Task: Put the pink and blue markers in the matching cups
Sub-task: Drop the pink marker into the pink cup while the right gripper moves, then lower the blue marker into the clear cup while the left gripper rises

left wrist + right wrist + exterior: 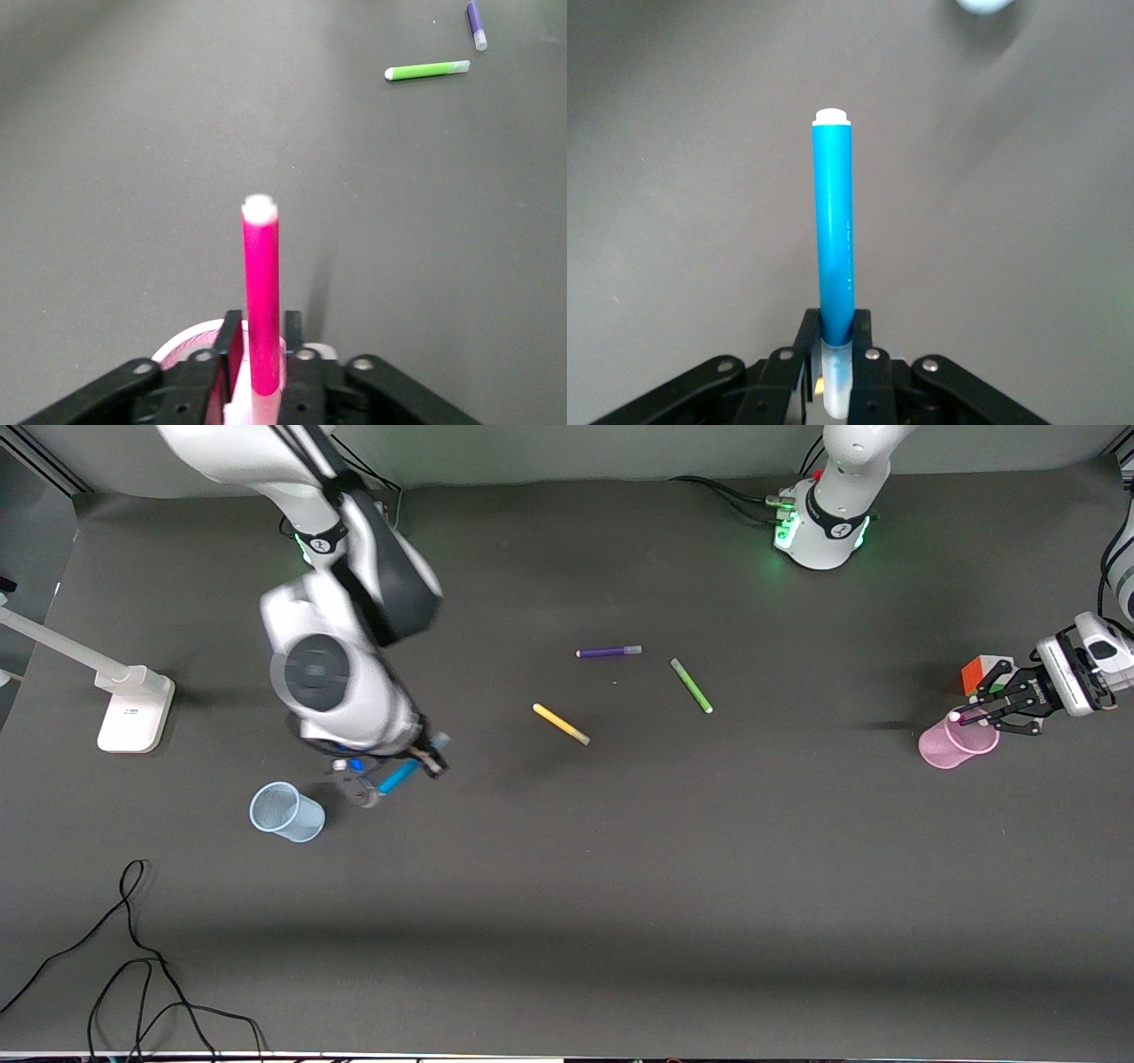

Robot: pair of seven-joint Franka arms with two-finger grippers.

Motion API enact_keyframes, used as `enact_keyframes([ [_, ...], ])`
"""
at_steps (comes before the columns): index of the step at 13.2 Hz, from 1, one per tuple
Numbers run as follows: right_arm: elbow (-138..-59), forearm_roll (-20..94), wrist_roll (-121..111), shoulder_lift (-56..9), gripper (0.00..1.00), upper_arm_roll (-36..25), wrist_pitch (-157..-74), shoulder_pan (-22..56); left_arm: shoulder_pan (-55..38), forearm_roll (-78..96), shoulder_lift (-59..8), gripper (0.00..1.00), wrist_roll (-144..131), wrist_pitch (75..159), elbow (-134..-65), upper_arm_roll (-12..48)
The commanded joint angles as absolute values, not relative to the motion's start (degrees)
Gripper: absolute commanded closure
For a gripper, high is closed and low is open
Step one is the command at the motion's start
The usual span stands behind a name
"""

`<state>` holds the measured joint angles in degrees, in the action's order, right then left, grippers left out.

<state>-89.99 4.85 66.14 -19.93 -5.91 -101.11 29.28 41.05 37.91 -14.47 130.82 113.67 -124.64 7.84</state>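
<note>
My left gripper [985,710] is shut on the pink marker [961,714] and holds it tilted over the rim of the pink cup [946,749] at the left arm's end of the table. In the left wrist view the pink marker [261,283] sticks out from between the fingers of the left gripper [261,326], with the pink cup's rim [182,343] just under it. My right gripper [431,755] is shut on the blue marker [399,776] by its pale cap end, above the table beside the pale blue cup [285,811]. The right wrist view shows the blue marker [834,230] in the right gripper [835,341] and the cup's edge [983,4].
A purple marker [609,652], a green marker [691,685] and a yellow marker [561,724] lie mid-table. A coloured cube [982,671] sits beside the pink cup. A white stand [133,708] and loose black cables [133,974] are at the right arm's end.
</note>
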Motion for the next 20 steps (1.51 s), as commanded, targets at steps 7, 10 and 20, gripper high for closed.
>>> enact_keyframes([
  [7, -91.1, 5.7, 5.1, -12.9, 1.00, -29.0, -89.5, 26.7, 38.8, 31.5, -11.6, 0.01, 107.5, 107.5, -114.0, 9.0],
  [10, -91.0, 5.8, -1.4, -13.4, 1.00, -30.4, -86.5, 26.3, 33.2, 23.9, -4.1, 0.00, 83.4, 104.9, -112.6, 9.1],
  [20, -71.8, 21.3, -6.8, -36.9, 1.00, -29.3, -63.7, 13.8, 18.2, 7.6, 4.4, 0.01, 17.7, 99.8, -107.9, 13.2],
])
